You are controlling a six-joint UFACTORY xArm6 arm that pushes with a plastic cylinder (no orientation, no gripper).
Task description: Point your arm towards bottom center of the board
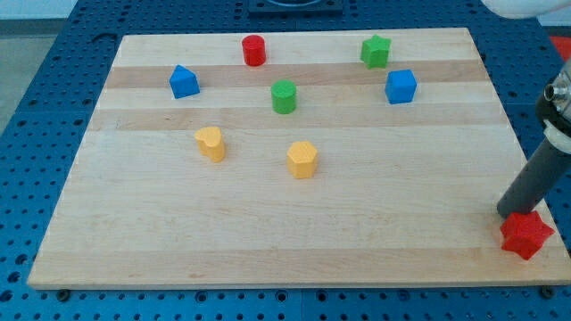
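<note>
A: In the camera view, how far along is the task?

B: I judge it is hardly begun. My tip [507,212] stands at the near right corner of the board [294,241], just beside the red star block [526,235], maybe touching it. The near center of the board, where I must point, is well apart to the left.

A: What is left?

B: A long slide to the left along the near edge. That strip of wood is bare, so no block is in the way, I think.

A: Does the tool hold anything?

B: No. It is only a straight dark rod; it has nothing to open or close, and it holds nothing.

A: How does the board look?

B: Pale wood on a blue perforated table [27,134]. 7 other blocks lie in the far half: a red cylinder [254,50], a green star block [376,51], a blue cube [401,86], a blue house-shaped block [184,82], a green cylinder [284,96], a yellow heart-like block [211,143] and a yellow hexagon block [302,160].
</note>
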